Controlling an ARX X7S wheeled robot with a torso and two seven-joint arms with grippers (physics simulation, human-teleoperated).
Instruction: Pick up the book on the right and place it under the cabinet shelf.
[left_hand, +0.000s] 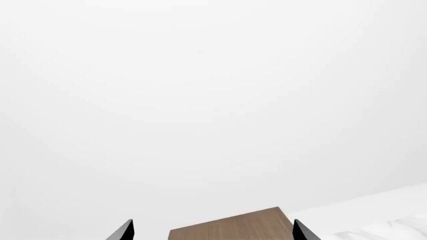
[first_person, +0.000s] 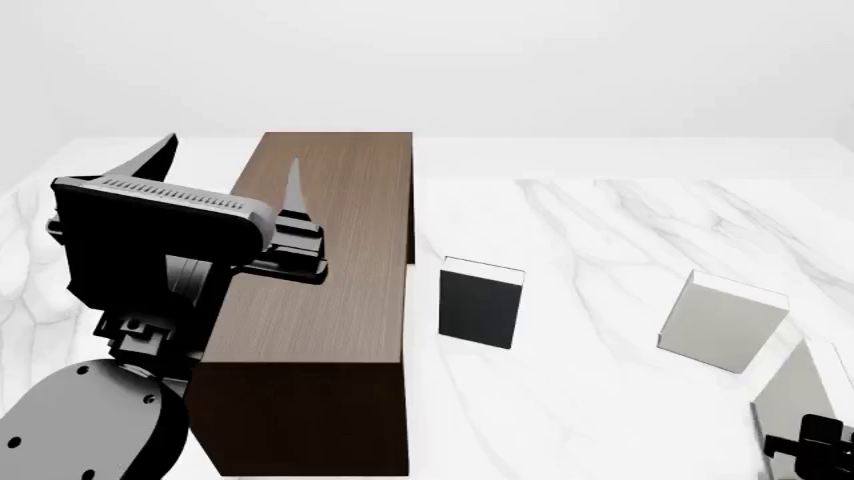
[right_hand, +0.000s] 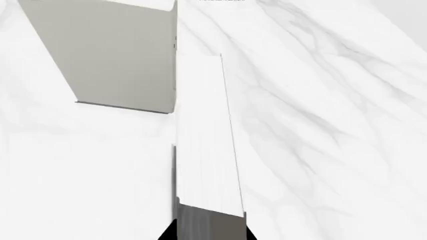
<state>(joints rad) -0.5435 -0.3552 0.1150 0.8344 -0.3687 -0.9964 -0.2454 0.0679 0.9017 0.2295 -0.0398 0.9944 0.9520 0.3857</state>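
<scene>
Your right gripper (right_hand: 205, 231) is clamped on the book (right_hand: 205, 140), a plain white slab standing on edge well right of the cabinet shelf (first_person: 327, 300). Carrying and placing remain. The left gripper (left_hand: 213, 231), jaws spread and empty, hangs over the cabinet shelf.

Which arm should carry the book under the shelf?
Right. The right gripper is already on the plain white hardback book. The left gripper, open, hovers above the tall dark-brown wood-grain cabinet, far from the books.
</scene>
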